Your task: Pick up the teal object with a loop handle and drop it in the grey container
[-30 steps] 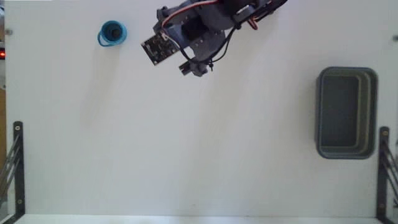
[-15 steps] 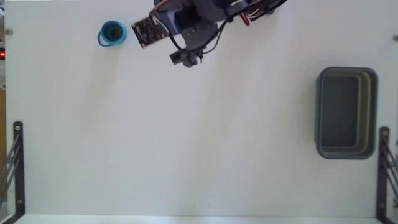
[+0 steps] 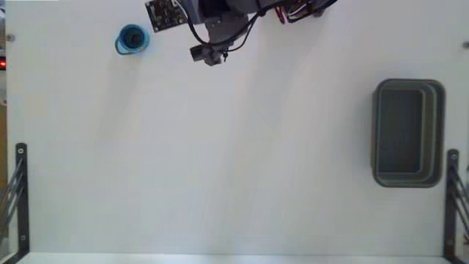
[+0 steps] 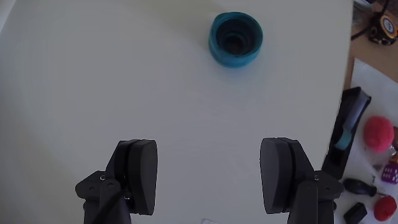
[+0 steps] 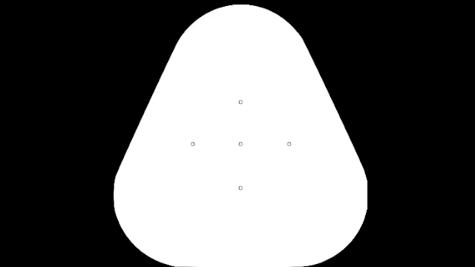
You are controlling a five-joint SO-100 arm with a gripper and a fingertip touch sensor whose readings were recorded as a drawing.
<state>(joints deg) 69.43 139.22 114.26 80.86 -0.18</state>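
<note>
The teal object with a loop handle [image 3: 133, 39] stands upright near the top left of the white table in the fixed view. The arm [image 3: 212, 22] reaches in from the top edge, its head just to the right of the cup and apart from it. In the wrist view the cup [image 4: 235, 39] sits well ahead of my gripper [image 4: 211, 177], slightly right of centre. The two dark fingers [image 4: 140, 174] are spread wide with only bare table between them. The grey container [image 3: 408, 133] rests at the far right, with nothing in it.
Black brackets stand at the left [image 3: 20, 191] and right [image 3: 451, 198] table edges in the fixed view. In the wrist view a black clamp [image 4: 348, 134] and a red ball [image 4: 379, 132] lie beyond the table's right edge.
The arm has swung left and toward the top edge, bringing its head closer to the cup. Cup and container have stayed in place.
</note>
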